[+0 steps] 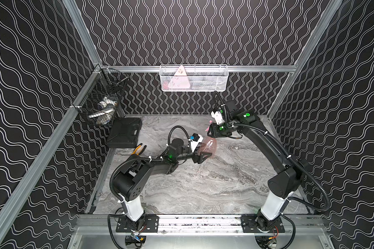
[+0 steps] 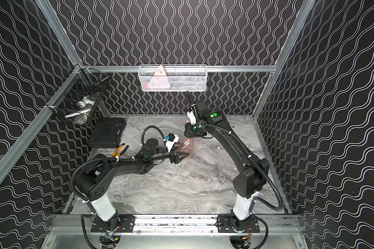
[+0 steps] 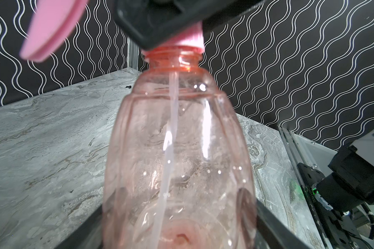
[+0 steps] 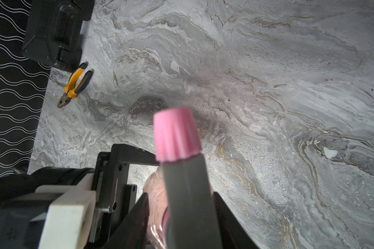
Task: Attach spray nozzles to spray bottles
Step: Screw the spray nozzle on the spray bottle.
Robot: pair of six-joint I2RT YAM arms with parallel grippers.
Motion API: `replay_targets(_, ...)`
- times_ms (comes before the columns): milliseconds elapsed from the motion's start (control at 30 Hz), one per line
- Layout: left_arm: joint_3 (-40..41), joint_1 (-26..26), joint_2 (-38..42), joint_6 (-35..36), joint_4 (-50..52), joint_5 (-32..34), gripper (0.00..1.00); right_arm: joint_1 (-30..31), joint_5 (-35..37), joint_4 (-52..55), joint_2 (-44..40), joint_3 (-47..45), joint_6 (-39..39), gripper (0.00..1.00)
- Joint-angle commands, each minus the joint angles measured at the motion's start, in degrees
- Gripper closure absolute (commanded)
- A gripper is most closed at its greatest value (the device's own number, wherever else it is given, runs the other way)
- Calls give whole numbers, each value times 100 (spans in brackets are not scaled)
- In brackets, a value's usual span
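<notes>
As I look across the counter (image 1: 203,194) from the arms' end, the left claw (image 1: 202,157) comes first, near the frame's middle in both top views. It is clamped on the wide base of the spray bottle (image 1: 208,147), which is tilted and seemingly clear of the surface, its neck toward the other arm. Farther up the bottle, in the left wrist view, the dip tube (image 3: 171,133) runs down inside. The collar (image 3: 192,41) of the spray nozzle (image 4: 183,183) sits on the mouth of the neck, with bare threads showing below it. The right claw (image 1: 211,134) is closing on that nozzle's grey body, jaws on both sides.

I judge the nozzle inserted but not screwed home. The next move calls for turning collar against bottle while keeping the two in line, so the thread doesn't cross.

Farther back lie pliers (image 1: 138,149) and a black case (image 1: 124,132), and a white basket (image 1: 214,82) hangs on the far wall.
</notes>
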State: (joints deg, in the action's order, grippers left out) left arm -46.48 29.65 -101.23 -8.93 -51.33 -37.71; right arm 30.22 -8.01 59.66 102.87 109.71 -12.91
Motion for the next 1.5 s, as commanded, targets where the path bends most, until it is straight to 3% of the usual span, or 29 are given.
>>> replay_targets(0,-37,4,75,104,-61,-52,69,2,6,-40,-21,-15,-54,57)
replay_targets(100,-41,-3,67,102,-45,-49,69,2,0,-11,-4,47,-63,66)
replay_targets(300,-89,1,38,104,0,12,69,2,106,8,14,49,-310,74)
replay_targets(500,-259,59,4,178,328,481,75,211,1050,176,114,77,-1763,100)
replay_targets(700,-211,221,60,390,458,1382,76,504,2107,897,399,272,-4251,100)
replay_targets(867,-108,348,97,532,363,1784,76,838,2825,2642,1116,1680,-6219,100)
replay_targets(1033,-92,458,112,654,376,1853,76,1160,3162,2423,961,1700,-6895,100)
replay_targets(1167,41,449,186,637,164,1673,74,1145,3082,2103,759,1383,-6652,100)
replay_targets(1200,57,444,188,639,135,1591,74,1137,3082,2050,760,1369,-6447,95)
replay_targets(1267,36,410,160,616,140,1363,74,1143,3060,1818,794,1436,-5494,65)
replay_targets(1367,9,344,130,514,121,962,74,1129,3105,1924,960,1700,-4112,34)
replay_targets(1467,16,227,50,284,-80,503,74,1105,3072,1917,897,1657,-2693,15)
